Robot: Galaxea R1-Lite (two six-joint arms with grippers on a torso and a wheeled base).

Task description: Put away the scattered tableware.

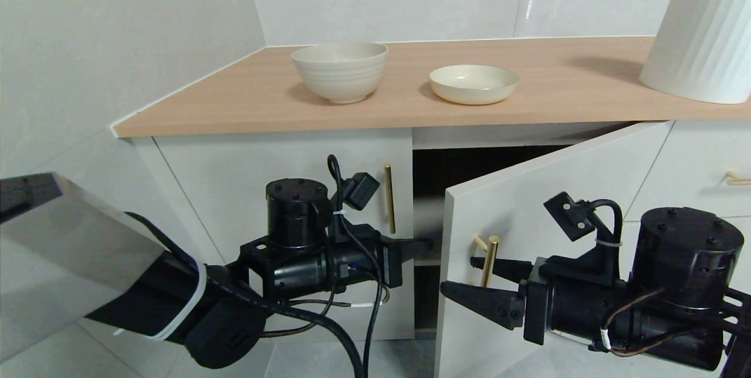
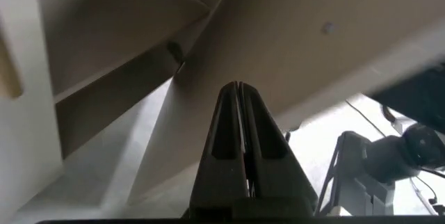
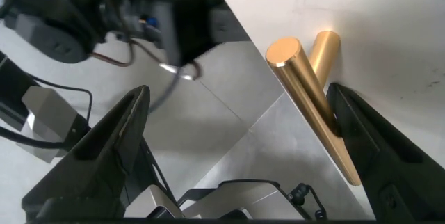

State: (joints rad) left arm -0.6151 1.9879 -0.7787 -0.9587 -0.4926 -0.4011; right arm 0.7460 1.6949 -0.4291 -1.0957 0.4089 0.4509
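Overhead, bowl (image 1: 340, 71) and dish (image 1: 474, 83) sit well above the open right end effector (image 1: 459, 275) straddling the handle (image 1: 489, 257).

One bowl (image 1: 340, 71), one shallow dish (image 1: 474, 83) and one ribbed white vessel (image 1: 701, 26), all above the left gripper (image 1: 423, 244) and right gripper (image 1: 459, 275); three brass handles (image 1: 389, 198).

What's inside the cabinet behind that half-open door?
Through the gap beside the open door the cabinet interior is dark; a pale shelf shows, with no tableware visible on it. The door covers the rest, so I cannot tell what lies there.
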